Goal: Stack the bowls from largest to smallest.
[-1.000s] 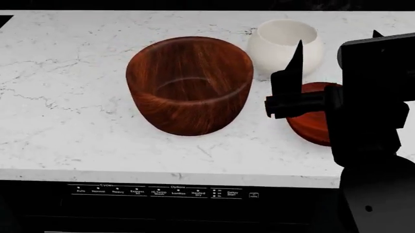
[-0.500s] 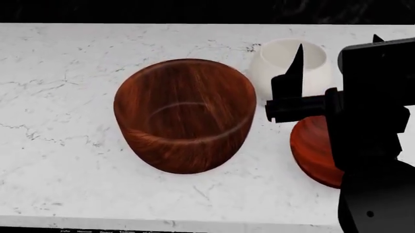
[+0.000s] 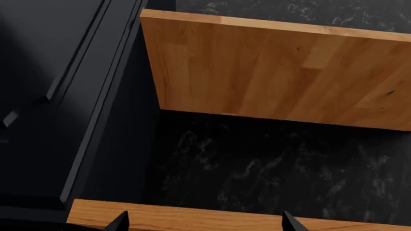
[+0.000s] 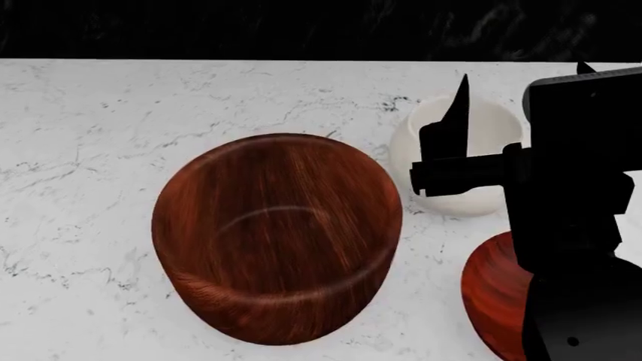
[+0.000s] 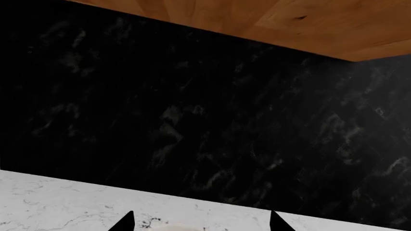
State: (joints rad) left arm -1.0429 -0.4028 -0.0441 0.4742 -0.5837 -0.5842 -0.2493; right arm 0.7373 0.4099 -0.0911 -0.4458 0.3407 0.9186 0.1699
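The large dark-brown wooden bowl (image 4: 276, 237) stands upright and empty on the white marble counter (image 4: 90, 135). Behind it to the right sits the cream-white bowl (image 4: 482, 128), partly hidden by my right gripper (image 4: 522, 74). The small reddish bowl (image 4: 494, 297) lies at the lower right, half covered by my right arm. The right gripper hovers open above the cream bowl with nothing between its fingers; its wrist view catches only that bowl's rim (image 5: 180, 227). My left gripper (image 3: 204, 224) is open and empty, away from the counter.
A black marble backsplash (image 4: 301, 30) runs along the counter's far edge, with a wooden cabinet underside (image 5: 289, 19) above it. The left wrist view faces wooden panels (image 3: 276, 72) and a dark cabinet front (image 3: 51, 96).
The head view has shifted, so all three bowls sit lower and larger in frame and the backsplash shows at the top. The right gripper keeps its place in the view.
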